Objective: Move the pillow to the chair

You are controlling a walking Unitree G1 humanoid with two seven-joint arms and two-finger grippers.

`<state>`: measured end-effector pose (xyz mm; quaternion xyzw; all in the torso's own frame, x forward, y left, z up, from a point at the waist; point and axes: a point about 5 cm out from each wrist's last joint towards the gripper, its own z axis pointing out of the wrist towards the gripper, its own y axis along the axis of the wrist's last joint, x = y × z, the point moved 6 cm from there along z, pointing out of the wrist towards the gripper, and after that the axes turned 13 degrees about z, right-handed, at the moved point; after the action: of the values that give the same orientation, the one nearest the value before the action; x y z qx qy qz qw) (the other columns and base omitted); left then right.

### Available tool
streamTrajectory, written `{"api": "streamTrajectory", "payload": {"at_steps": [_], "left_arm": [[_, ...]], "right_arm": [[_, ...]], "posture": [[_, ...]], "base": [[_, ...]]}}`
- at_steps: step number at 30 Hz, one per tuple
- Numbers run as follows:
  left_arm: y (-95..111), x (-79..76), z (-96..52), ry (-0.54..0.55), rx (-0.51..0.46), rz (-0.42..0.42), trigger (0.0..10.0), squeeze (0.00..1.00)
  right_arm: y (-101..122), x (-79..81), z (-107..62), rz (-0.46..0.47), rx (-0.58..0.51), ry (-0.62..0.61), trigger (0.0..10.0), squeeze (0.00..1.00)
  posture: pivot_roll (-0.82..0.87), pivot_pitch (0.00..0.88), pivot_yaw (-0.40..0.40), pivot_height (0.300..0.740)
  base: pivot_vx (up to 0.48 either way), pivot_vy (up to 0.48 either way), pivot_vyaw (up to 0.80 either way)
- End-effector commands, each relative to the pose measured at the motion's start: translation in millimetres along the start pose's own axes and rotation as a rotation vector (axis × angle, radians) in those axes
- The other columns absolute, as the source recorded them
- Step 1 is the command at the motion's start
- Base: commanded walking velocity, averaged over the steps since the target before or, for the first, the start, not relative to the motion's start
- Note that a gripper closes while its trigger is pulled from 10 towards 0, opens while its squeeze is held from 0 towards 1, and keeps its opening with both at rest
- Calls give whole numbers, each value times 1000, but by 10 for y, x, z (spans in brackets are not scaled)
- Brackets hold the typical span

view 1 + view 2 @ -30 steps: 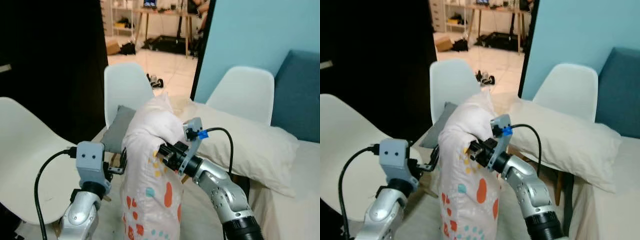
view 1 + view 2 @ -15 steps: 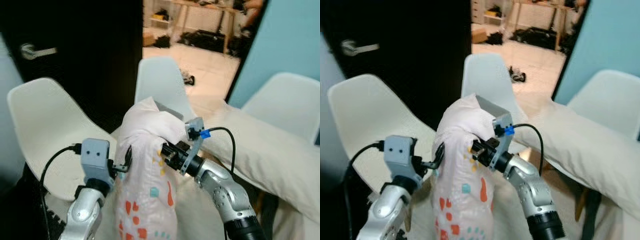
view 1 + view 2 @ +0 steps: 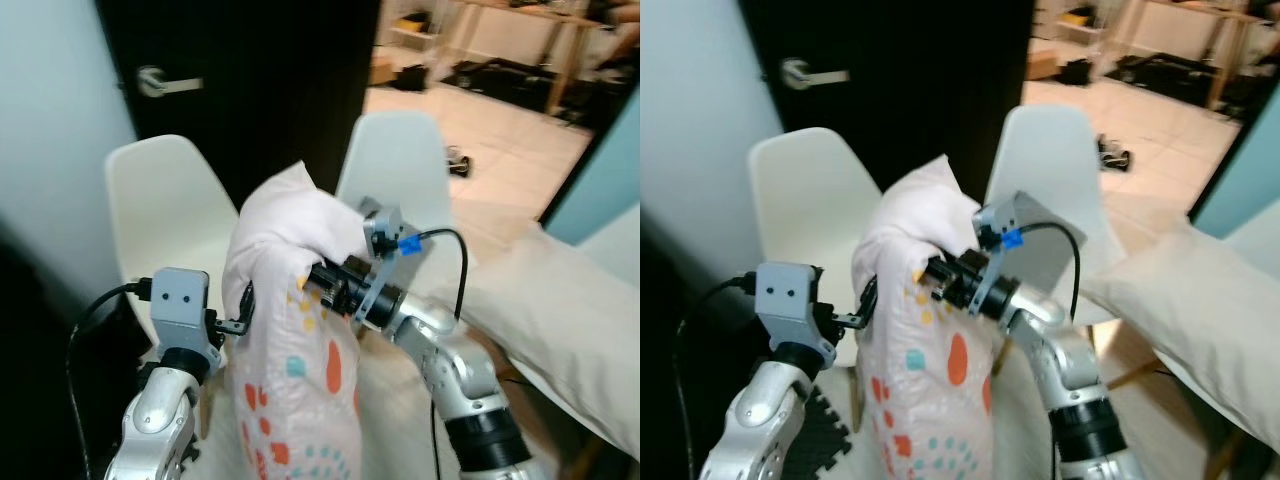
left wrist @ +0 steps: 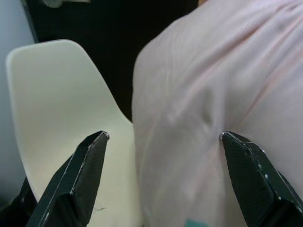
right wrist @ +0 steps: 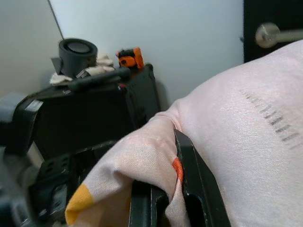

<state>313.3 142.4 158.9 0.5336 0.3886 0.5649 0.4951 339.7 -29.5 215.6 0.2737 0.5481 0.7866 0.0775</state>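
pillow [image 3: 290,340], pale pink, coloured spots, upright

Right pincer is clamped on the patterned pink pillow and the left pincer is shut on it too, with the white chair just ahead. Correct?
Not quite. The left pincer is open, its fingers spread beside the patterned pink fabric pillow, as the left wrist view shows. The right pincer is clamped on it, with the white plastic shell chair just ahead.

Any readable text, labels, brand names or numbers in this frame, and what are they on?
No text can be read.
pillow: a row of short dark marks on the fabric, too blurred to read.
blue tag on the right wrist: no legible print.
door handle, chair: no markings.
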Motion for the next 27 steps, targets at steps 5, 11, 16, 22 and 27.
{"api": "streamTrajectory", "payload": {"at_steps": [5,11,16,22,27], "left_arm": [[21,26,76,-1,-11,36,10000,0],[121,14,128,-9,-52,63,10000,0],[196,-15,184,-20,-79,62,10000,0],[256,-67,208,-46,-97,66,10000,0],[345,-96,247,-60,-126,65,10000,0]], "right_arm": [[337,242,186,-63,-109,106,0,0],[340,175,227,-67,-122,75,0,0],[343,108,281,-63,-142,41,0,0],[412,97,345,-58,-181,14,0,0],[461,-17,402,-42,-204,-69,10000,0]], "posture": [[-3,0,-65,723],[0,0,-64,723],[0,0,-62,723],[-1,0,-57,723],[-6,0,-54,723]], "base": [[0,0,794],[0,0,792],[0,0,794],[0,0,529],[255,0,0]]}}
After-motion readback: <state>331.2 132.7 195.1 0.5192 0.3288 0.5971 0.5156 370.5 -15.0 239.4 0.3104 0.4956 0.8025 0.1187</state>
